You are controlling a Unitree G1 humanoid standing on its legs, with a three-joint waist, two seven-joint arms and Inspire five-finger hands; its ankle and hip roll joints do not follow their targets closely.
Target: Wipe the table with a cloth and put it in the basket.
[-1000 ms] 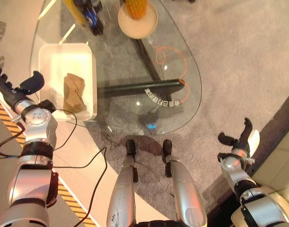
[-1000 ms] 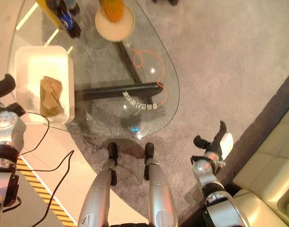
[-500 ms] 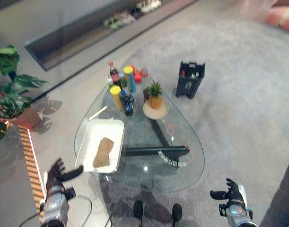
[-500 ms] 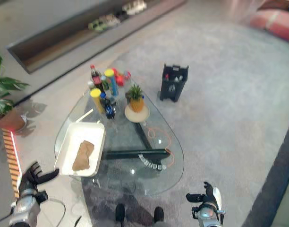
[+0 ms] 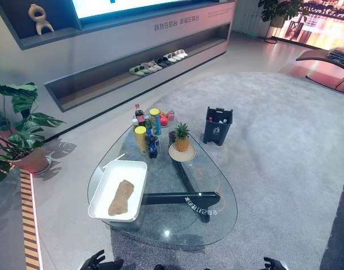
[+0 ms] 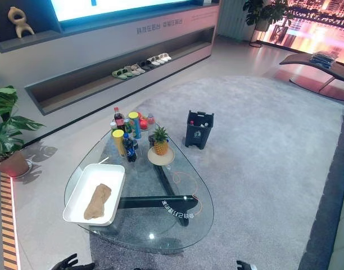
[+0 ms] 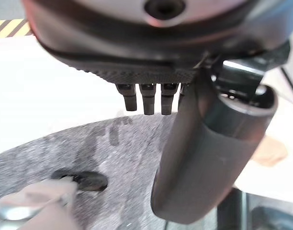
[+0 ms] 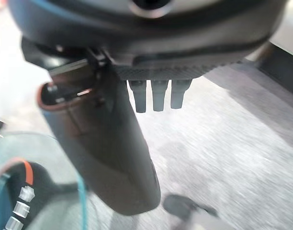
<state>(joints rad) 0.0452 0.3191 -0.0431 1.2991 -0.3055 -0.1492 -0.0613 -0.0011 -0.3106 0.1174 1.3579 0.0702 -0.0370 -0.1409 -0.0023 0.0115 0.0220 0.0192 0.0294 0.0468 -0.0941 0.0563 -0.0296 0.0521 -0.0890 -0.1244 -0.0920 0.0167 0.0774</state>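
**Standing back from the worktop, cloth already in the basket**

Showing the rounded glass worktop (image 5: 217, 197) from a high viewpoint. The crumpled tan cloth (image 5: 121, 197) lies inside the shallow white rectangular basket (image 5: 137, 191), which sits on the worktop's left end. Yellow and blue bottles (image 5: 145, 135) cluster at the far end beside a small pineapple (image 5: 182, 138) on a round beige plate. A dark bin (image 5: 217, 125) stands on the grey carpet beyond.

The left hand (image 7: 204, 158) and the right hand (image 8: 103, 158) hang low, well apart from the worktop, fingers straight and relaxed, holding nothing.

Judged from this layout, the task appears complete. Remaining risk: the basket overhangs the worktop's edge slightly, so an arm swing near it could tip it off.

Compared with one second ago, the head camera has tilted up from the worktop to take in the room; the cloth and basket keep their places.
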